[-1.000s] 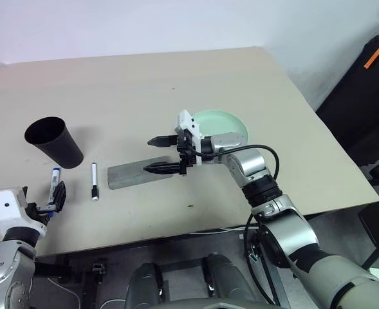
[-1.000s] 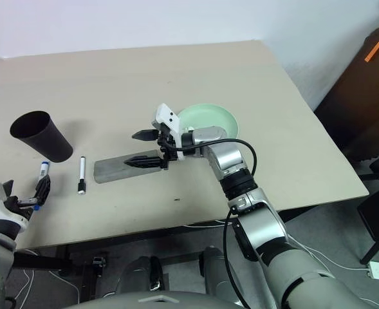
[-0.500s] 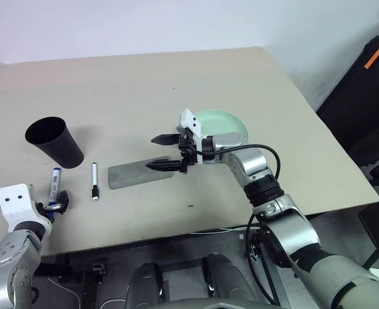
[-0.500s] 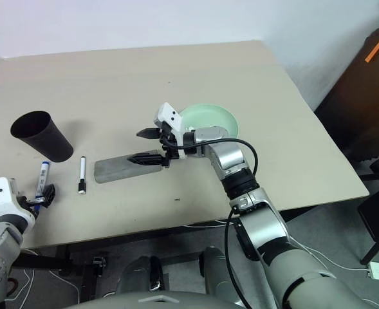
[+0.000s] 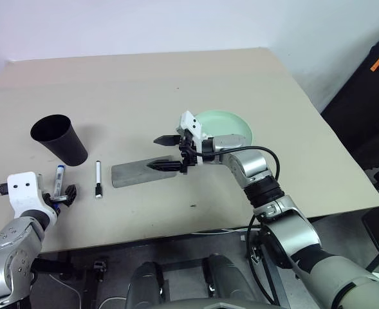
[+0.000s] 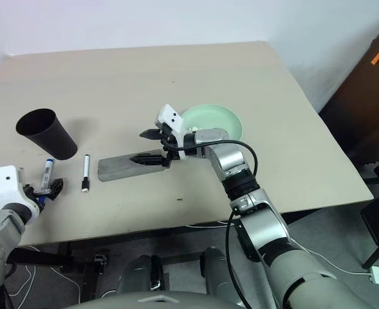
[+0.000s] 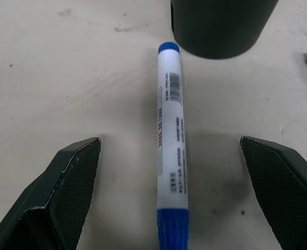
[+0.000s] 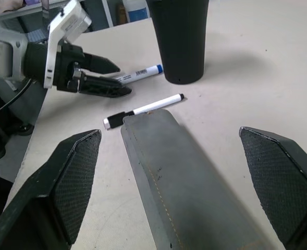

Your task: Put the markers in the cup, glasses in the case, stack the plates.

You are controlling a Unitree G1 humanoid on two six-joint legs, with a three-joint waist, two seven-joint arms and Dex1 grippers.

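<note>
Left claw (image 7: 171, 192) spread astride blue marker (image 7: 172, 156); right claw (image 5: 168, 153) spread above case (image 5: 141, 173)

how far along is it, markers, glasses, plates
Not done yet; the case lies shut with no glasses on the table, though its inside is hidden. A green plate sits alone; whether another lies under it can't be told. In hand: the open left hand straddles the blue marker, not gripped. Left: that and the black-capped marker both lie beside the cup. The right hand hovers open over the case.
</note>
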